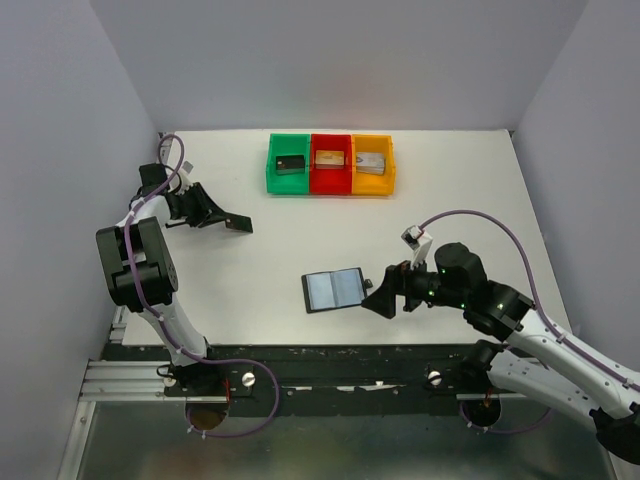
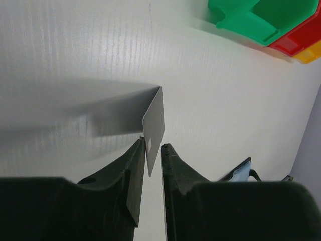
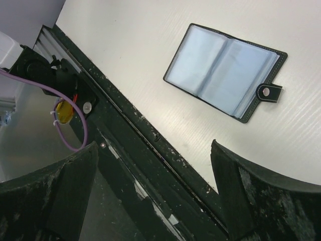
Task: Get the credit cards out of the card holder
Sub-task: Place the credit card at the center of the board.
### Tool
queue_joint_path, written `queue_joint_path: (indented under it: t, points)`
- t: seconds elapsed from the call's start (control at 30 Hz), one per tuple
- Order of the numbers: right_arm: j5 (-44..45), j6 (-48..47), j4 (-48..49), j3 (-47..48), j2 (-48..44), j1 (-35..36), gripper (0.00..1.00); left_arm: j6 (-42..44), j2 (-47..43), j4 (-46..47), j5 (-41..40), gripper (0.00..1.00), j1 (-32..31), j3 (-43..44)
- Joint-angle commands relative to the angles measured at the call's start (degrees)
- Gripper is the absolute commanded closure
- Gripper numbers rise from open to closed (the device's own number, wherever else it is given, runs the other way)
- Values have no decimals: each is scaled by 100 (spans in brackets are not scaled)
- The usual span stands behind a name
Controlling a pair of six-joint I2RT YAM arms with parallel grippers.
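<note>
The card holder (image 1: 334, 289) lies open on the white table, blue-grey inner faces up, and fills the top of the right wrist view (image 3: 225, 72). My right gripper (image 1: 375, 297) sits just right of it, near the table's front edge, open and empty (image 3: 155, 145). My left gripper (image 1: 225, 221) is at the far left of the table. In the left wrist view a silver-grey credit card (image 2: 154, 123) stands on edge between its fingers (image 2: 153, 145). The card leans on the left finger, with a gap to the right one. The jaws stand slightly apart.
Green (image 1: 288, 139), red (image 1: 331, 139) and yellow (image 1: 372, 139) bins stand in a row at the back centre, each holding a card. The dark rail (image 3: 150, 135) of the table's front edge runs under the right gripper. White walls close in both sides.
</note>
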Motion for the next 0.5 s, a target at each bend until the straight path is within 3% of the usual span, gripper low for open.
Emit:
queue_joint_path:
  t: [0.0,0.47]
  points:
    - [-110,-2,-55,-148,56,-19,0,89,-130,-184,-128,66,87,90]
    - [-66,34,-108,-158,153,-10,0,-359,-648,-131,-717,61,500,-68]
